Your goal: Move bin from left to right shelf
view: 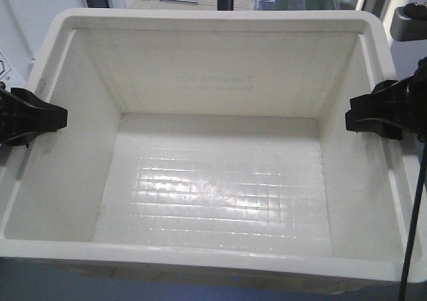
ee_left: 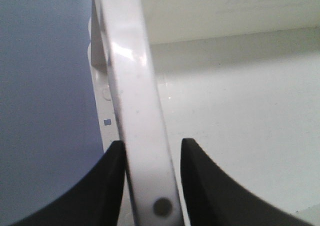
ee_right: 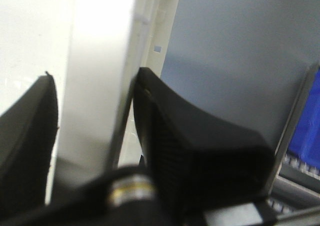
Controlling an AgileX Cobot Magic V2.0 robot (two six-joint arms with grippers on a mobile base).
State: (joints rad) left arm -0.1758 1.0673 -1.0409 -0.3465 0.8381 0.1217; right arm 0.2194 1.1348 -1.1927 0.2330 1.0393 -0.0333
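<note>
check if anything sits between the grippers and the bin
Nothing visible does: the left gripper and right gripper each straddle a side rim of the bin directly. The right shelf is out of view.

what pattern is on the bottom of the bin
A white grid of small squares across the floor of the bin; the exterior front-facing view shows it best.

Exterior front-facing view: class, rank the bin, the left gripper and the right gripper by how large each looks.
1. The bin, by far the largest.
2. The left gripper and right gripper look alike, so they are unranked.
</note>
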